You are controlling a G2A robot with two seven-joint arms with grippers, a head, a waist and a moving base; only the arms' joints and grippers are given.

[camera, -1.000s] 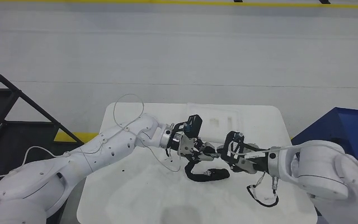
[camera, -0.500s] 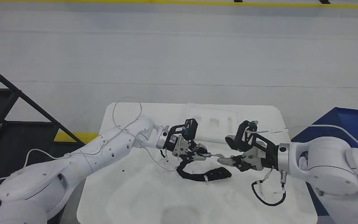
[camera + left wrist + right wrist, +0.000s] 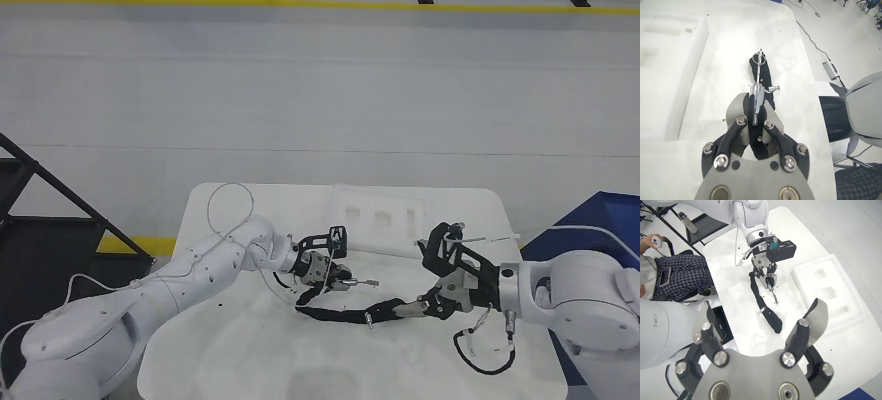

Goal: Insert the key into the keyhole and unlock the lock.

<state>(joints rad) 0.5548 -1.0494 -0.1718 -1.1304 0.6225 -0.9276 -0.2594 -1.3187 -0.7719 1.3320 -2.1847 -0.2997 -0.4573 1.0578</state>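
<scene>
Within the last second the cable point(image 3: 758, 298), in its black sleeve, went from an open hook hanging from the left gripper to a nearly straight run along the table point(image 3: 250, 340). The right gripper point(image 3: 762, 308), which had been close up against the key, opened wide, and the left arm came down toward the table. We judged that the lock had released. What remained was probably only to set it down.

Nearest in, the left gripper point(image 3: 755, 103) was clamped narrow on the lock cylinder point(image 3: 757, 94), chrome and pointing away from the wrist. The key point(image 3: 758, 70) stood seated in the cylinder's far face, with its key ring point(image 3: 758, 58) hanging at the outer end. Just beside the cylinder the cable's chrome pin point(image 3: 773, 88) lay free, clearly out of its socket.

Farther out, the cable trailed toward the right gripper, whose fingers were spread wide with nothing between them. The cable's far tip lay near them but apart. The foam tray point(image 3: 838, 264) sat beyond, well clear of the lock.
</scene>
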